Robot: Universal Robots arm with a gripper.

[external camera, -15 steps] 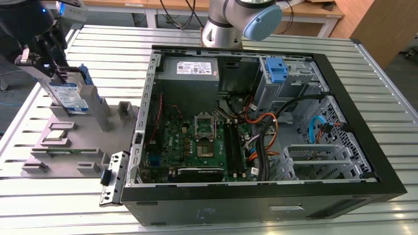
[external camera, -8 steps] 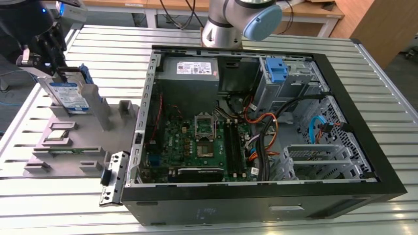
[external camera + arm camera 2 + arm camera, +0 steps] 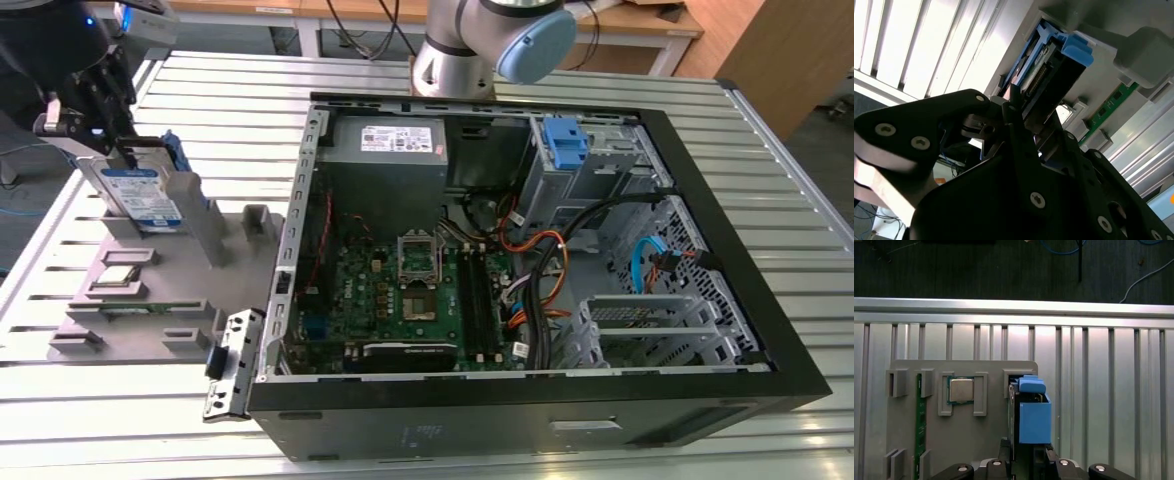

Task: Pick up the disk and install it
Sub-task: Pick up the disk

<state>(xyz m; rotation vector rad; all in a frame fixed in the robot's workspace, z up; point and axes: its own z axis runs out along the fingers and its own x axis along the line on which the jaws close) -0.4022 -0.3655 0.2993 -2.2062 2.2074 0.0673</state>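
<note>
In the second wrist view the gripper [image 3: 1026,117] hides most of the disk [image 3: 1056,70] from you; the exterior view's edge cuts off the arm [image 3: 467,45].

The end effector [image 3: 110,145] hangs vertically, pointing downward.

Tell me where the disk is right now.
On the exterior view's left, the disk stands upright in the grey fixture, beside the open computer case.

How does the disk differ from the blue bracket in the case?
The disk shows a labelled metal face; the bracket is bare blue plastic. The disk stands on edge in the grey stand, outside the case; the bracket sits in the case. Both have blue plastic.
</note>
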